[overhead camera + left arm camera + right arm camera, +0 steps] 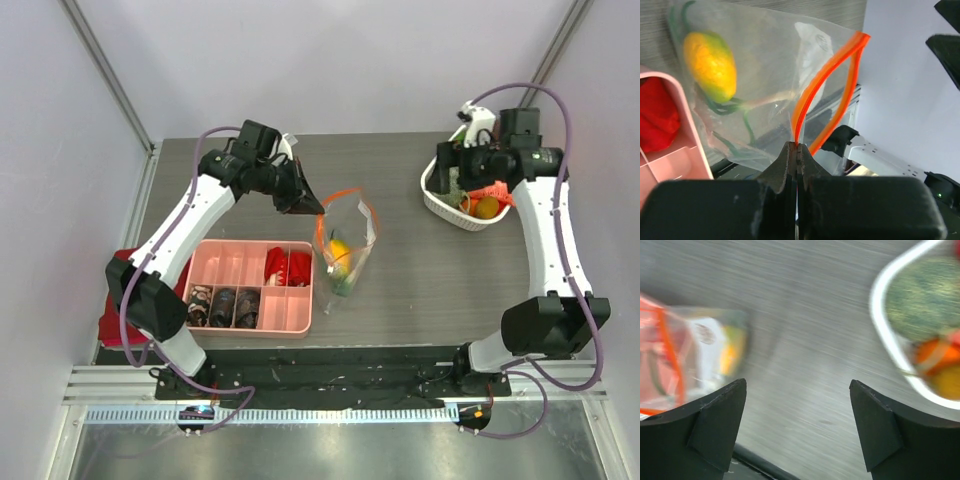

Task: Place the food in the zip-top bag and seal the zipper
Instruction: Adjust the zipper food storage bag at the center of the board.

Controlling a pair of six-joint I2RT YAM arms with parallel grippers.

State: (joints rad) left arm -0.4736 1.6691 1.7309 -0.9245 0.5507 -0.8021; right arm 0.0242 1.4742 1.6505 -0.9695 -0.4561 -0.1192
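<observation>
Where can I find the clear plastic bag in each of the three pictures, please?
Top view: the bag lies near the centre, right of the pink tray.
Left wrist view: it fills the upper left and middle.
Right wrist view: blurred, at the left edge.
Shared landmark: its orange strip.
</observation>
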